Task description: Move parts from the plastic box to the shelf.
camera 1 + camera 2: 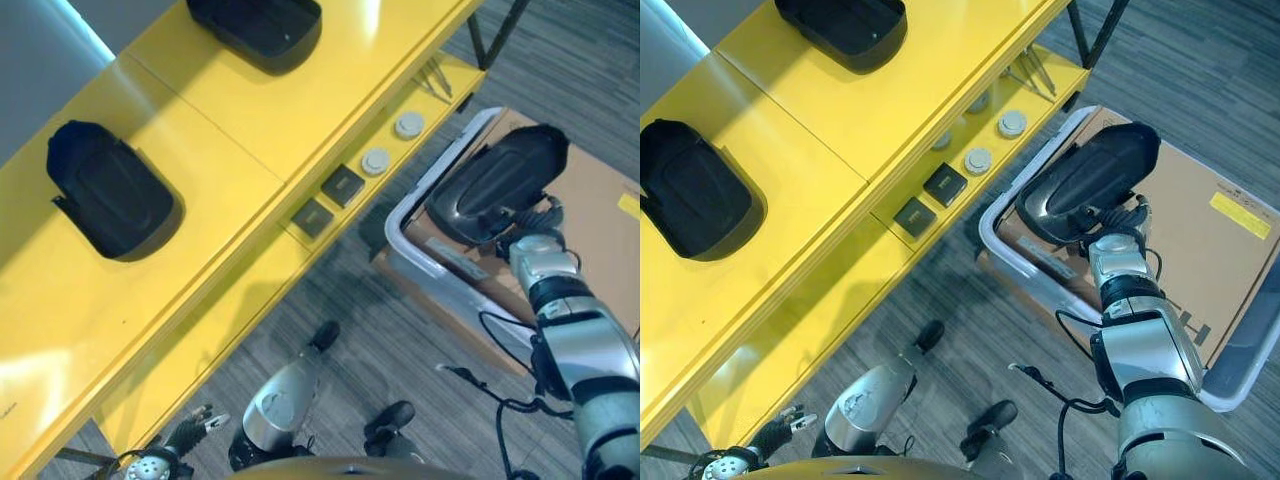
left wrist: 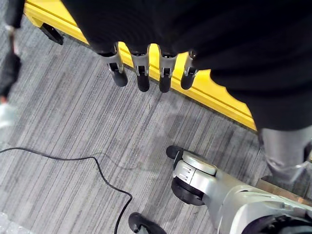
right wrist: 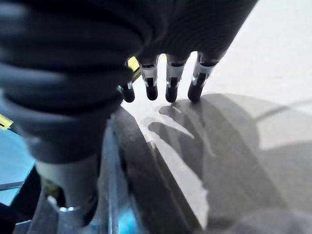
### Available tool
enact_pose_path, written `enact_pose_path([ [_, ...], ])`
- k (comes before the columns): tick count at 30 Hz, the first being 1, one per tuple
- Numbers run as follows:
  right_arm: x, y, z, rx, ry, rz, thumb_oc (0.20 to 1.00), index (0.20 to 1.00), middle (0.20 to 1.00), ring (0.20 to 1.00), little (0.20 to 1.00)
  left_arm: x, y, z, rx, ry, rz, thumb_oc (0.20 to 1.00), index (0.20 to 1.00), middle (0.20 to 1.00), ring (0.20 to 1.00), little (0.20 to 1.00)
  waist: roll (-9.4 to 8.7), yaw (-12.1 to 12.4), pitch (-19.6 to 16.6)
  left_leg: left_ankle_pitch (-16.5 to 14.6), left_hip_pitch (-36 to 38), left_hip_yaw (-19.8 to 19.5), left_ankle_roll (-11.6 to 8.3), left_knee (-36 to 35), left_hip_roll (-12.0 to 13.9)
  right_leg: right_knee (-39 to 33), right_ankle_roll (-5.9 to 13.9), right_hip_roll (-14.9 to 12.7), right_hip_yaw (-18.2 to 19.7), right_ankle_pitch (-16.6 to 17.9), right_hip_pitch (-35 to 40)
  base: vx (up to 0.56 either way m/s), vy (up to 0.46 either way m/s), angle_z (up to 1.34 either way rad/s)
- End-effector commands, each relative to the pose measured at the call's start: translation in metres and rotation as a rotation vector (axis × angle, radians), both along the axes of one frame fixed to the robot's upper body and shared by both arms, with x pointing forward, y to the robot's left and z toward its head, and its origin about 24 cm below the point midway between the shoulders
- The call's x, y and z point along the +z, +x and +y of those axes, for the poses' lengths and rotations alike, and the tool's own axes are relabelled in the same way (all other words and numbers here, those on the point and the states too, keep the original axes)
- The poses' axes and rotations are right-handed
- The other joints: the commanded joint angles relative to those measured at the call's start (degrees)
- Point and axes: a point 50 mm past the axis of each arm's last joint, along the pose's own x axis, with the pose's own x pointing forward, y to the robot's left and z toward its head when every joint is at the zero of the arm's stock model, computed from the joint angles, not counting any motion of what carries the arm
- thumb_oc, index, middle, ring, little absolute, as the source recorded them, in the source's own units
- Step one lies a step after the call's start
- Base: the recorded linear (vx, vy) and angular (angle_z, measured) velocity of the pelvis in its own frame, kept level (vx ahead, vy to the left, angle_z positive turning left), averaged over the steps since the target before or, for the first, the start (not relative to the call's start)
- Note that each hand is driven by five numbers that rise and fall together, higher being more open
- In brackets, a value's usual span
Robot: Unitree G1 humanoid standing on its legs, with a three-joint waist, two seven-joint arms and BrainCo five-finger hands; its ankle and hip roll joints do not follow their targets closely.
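A glossy black shell part [image 1: 495,185] hangs tilted over the near rim of the pale plastic box [image 1: 987,232]. My right hand shows at its lower right edge in the head views. In the right wrist view my right hand [image 3: 168,80] lies along the part's shiny surface [image 3: 229,161]. The fingers rest on one side of its edge and the thumb on the other. Two more black parts [image 1: 110,190] [image 1: 262,28] lie on top of the yellow shelf [image 1: 230,120]. My left hand [image 2: 141,73] hangs low beside the shelf's base with relaxed fingers, holding nothing.
The box holds a closed brown cardboard carton [image 1: 1210,240]. On the shelf's lower level lie two dark square pieces [image 1: 342,185] [image 1: 312,217], four grey round discs [image 1: 375,160] [image 1: 408,124] and thin metal rods [image 1: 435,75]. Grey carpet [image 1: 370,340] runs between shelf and box.
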Motion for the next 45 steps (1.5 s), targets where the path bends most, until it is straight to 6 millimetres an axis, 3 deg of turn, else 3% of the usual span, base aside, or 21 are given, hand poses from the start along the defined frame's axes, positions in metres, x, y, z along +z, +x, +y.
enact_pose_path([
  [1, 0.011, -0.009, -0.018, -0.033, -0.153, 0.04, 1.0, 1.0, 1.0, 1.0, 1.0, 0.005, 0.0, 0.009, -0.014, 0.002, -0.023, 1.0, 1.0, 1.0, 1.0, 1.0, 0.27, 0.4, -0.5, -4.1, -3.0, -5.7, 1.07, -0.1, -4.1, 0.4, 0.77, 2.7, 2.8, -1.5, -1.4, -0.05, 0.018, 0.08],
  [2, 0.011, -0.01, -0.02, -0.04, -0.163, 0.057, 1.0, 1.0, 1.0, 1.0, 1.0, 0.006, 0.002, 0.009, -0.015, -0.001, -0.031, 1.0, 1.0, 1.0, 1.0, 1.0, 0.27, 0.4, -0.3, -4.0, -3.4, -5.6, 1.12, 0.1, -4.2, 0.5, 0.76, 2.7, 2.8, -1.4, -1.8, -0.05, 0.014, 0.08],
  [3, 0.01, -0.011, -0.021, -0.04, -0.173, 0.068, 0.915, 0.915, 0.915, 0.915, 0.915, 0.007, 0.003, 0.01, -0.012, -0.002, -0.036, 1.0, 1.0, 1.0, 1.0, 1.0, 0.27, 0.4, -0.1, -4.0, -3.6, -5.6, 1.14, 0.2, -4.2, 0.7, 0.77, 2.8, 2.8, -1.4, -2.0, -0.06, 0.014, 0.05],
  [4, 0.01, -0.011, -0.022, -0.04, -0.173, 0.069, 0.881, 0.881, 0.881, 0.881, 0.881, 0.007, 0.003, 0.01, -0.011, -0.002, -0.038, 1.0, 1.0, 1.0, 1.0, 1.0, 0.25, 0.4, -0.1, -4.0, -3.7, -5.6, 1.15, 0.2, -4.2, 0.7, 0.77, 2.8, 2.8, -1.4, -2.1, -0.05, 0.007, 0.02],
  [5, 0.009, -0.012, -0.022, -0.032, -0.179, 0.085, 0.413, 0.413, 0.413, 0.413, 0.413, 0.007, 0.005, 0.01, -0.005, -0.005, -0.042, 1.0, 1.0, 1.0, 1.0, 1.0, 0.16, 0.5, 0.1, -4.0, -4.1, -5.5, 1.15, 0.4, -4.3, 0.9, 0.73, 2.8, 2.8, -1.4, -2.5, -0.05, 0.007, 0.03],
  [6, 0.011, -0.012, -0.024, -0.027, -0.197, 0.092, 0.2, 0.2, 0.2, 0.2, 0.2, 0.008, 0.006, 0.011, -0.005, -0.004, -0.045, 1.0, 1.0, 1.0, 1.0, 1.0, 0.15, 0.4, 0.3, -4.0, -4.3, -5.4, 1.19, 0.6, -4.3, 0.9, 0.75, 2.8, 2.8, -1.3, -2.7, -0.05, 0.008, 0.02],
  [13, 0.022, -0.011, -0.027, -0.019, -0.209, 0.085, 0.2, 0.2, 0.2, 0.2, 0.2, 0.011, 0.009, 0.015, 0.002, 0.0, -0.07, 1.0, 1.0, 1.0, 1.0, 1.0, 0.02, 0.2, 0.9, -4.0, -4.9, -5.2, 1.22, 1.2, -4.5, 1.5, 0.7, 3.1, 3.1, -1.2, -3.5, -0.03, -0.006, 0.01],
  [22, 0.019, -0.016, -0.033, -0.032, -0.174, 0.08, 0.2, 0.2, 0.2, 0.2, 0.2, 0.021, 0.02, 0.012, 0.005, -0.067, -0.177, 1.0, 1.0, 1.0, 1.0, 1.0, -0.68, -0.3, 0.4, -4.3, -3.9, -4.7, 1.26, 0.9, -4.1, 1.4, 0.72, 3.5, 3.6, -1.4, -2.9, 0.01, -0.051, -0.01],
  [29, 0.013, -0.021, -0.036, -0.032, -0.121, 0.051, 0.2, 0.2, 0.2, 0.2, 0.2, 0.047, 0.05, 0.004, -0.017, -0.23, -0.352, 1.0, 1.0, 1.0, 1.0, 1.0, -2.21, -0.7, -1.3, -4.8, -0.9, -4.3, 1.24, -0.4, -3.1, 0.5, 0.92, 3.8, 3.7, -1.6, -0.1, 0.04, -0.115, 0.0],
  [35, 0.009, -0.022, -0.027, 0.026, -0.109, 0.007, 0.2, 0.2, 0.2, 0.2, 0.2, 0.081, 0.079, -0.011, -0.065, -0.457, -0.476, 1.0, 1.0, 1.0, 1.0, 1.0, -3.67, -1.2, -4.6, -3.3, 3.0, -5.3, 1.19, -3.0, -2.3, -2.7, 0.72, 4.7, 3.3, 0.2, 4.4, 0.05, -0.144, -0.04],
  [37, 0.002, -0.021, -0.015, 0.072, -0.093, -0.008, 0.2, 0.2, 0.2, 0.2, 0.2, 0.104, 0.098, -0.027, -0.138, -0.575, -0.52, 1.0, 1.0, 1.0, 1.0, 1.0, -4.45, -2.3, -7.0, -3.1, 5.9, -5.5, 1.07, -4.6, -1.3, -4.3, 0.54, 5.3, 4.0, 0.6, 7.0, 0.12, -0.189, -0.06],
  [39, -0.001, -0.022, -0.012, 0.085, -0.088, -0.007, 0.2, 0.2, 0.2, 0.2, 0.2, 0.11, 0.103, -0.033, -0.162, -0.589, -0.53, 1.0, 1.0, 1.0, 1.0, 1.0, -4.56, -2.6, -7.6, -3.0, 6.5, -5.4, 1.05, -4.9, -1.1, -4.6, 0.51, 5.4, 4.3, 0.7, 7.5, 0.09, -0.098, -0.04],
  [40, -0.008, -0.021, 0.0, 0.129, -0.083, -0.008, 0.2, 0.2, 0.2, 0.2, 0.2, 0.126, 0.116, -0.051, -0.24, -0.639, -0.528, 1.0, 1.0, 1.0, 1.0, 1.0, -4.81, -3.8, -9.2, -2.9, 8.3, -4.9, 1.02, -5.7, -0.3, -5.3, 0.43, 5.7, 5.2, 0.9, 8.8, 0.1, -0.099, -0.13],
  [42, -0.01, -0.021, 0.004, 0.143, -0.085, -0.007, 0.2, 0.2, 0.2, 0.2, 0.2, 0.13, 0.119, -0.056, -0.255, -0.657, -0.515, 1.0, 1.0, 1.0, 1.0, 1.0, -4.84, -4.3, -9.8, -2.7, 8.5, -4.8, 1.1, -5.8, -0.2, -5.6, 0.46, 5.8, 5.5, 1.3, 9.1, 0.08, -0.066, -0.21],
  [43, -0.016, -0.019, 0.015, 0.185, -0.092, 0.003, 0.2, 0.2, 0.2, 0.2, 0.2, 0.136, 0.127, -0.072, -0.287, -0.691, -0.469, 1.0, 1.0, 1.0, 1.0, 1.0, -4.9, -5.7, -11.1, -2.8, 9.6, -4.3, 1.23, -6.1, 0.1, -6.1, 0.49, 6.0, 6.5, 1.5, 9.8, 0.06, -0.038, -0.26],
  [45, -0.019, -0.019, 0.021, 0.211, -0.095, 0.01, 0.2, 0.2, 0.2, 0.2, 0.2, 0.137, 0.13, -0.081, -0.295, -0.709, -0.429, 1.0, 1.0, 1.0, 1.0, 1.0, -4.9, -6.5, -11.8, -2.9, 10.2, -3.9, 1.25, -6.1, 0.3, -6.2, 0.52, 6.0, 7.1, 1.6, 10.1, 0.07, -0.042, -0.17],
])
